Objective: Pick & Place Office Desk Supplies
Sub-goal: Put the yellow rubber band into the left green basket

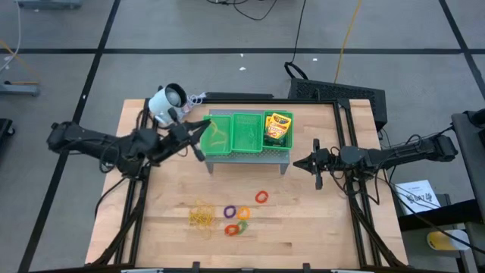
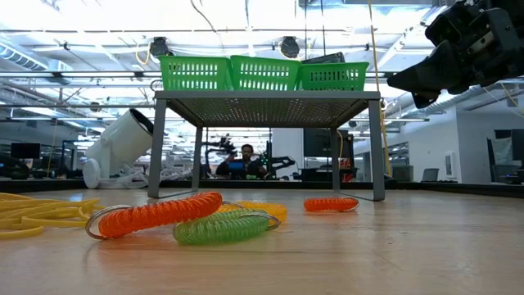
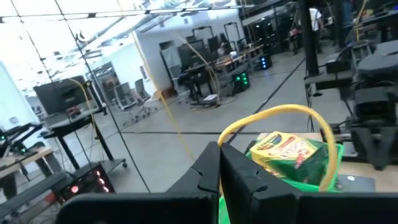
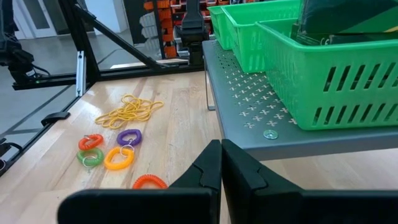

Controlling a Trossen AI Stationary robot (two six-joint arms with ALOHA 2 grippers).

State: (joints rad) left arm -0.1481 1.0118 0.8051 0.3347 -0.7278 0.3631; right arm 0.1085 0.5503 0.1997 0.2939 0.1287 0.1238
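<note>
My left gripper (image 1: 204, 127) is at the left compartment of the green tray (image 1: 246, 144), pointing level and shut on a yellow rubber band (image 3: 280, 113). Crayon boxes (image 1: 278, 129) lie in the tray's right compartment. The tray sits on top of a grey metal stand (image 2: 266, 106). A tangle of rubber bands (image 1: 201, 216) lies on the table's near part, beside the red (image 1: 262, 197), purple (image 1: 229, 211), orange (image 1: 243, 213) and green (image 2: 221, 228) rings. My right gripper (image 1: 295, 163) hovers shut beside the stand's right end, touching nothing. My left gripper pinches one end of the rubber band's loop (image 3: 229, 132) between its two fingertips, coming level from the table's left. The band arches out beyond the fingers and curves down toward the tray, clear of the table. Its far end is over the tray's left compartment.
A white round-headed device (image 1: 167, 102) with a cord lies at the table's far left, close behind my left arm. A black frame (image 1: 341, 106) runs along the table's far and right edges. Bare wood lies between the stand and the rings.
</note>
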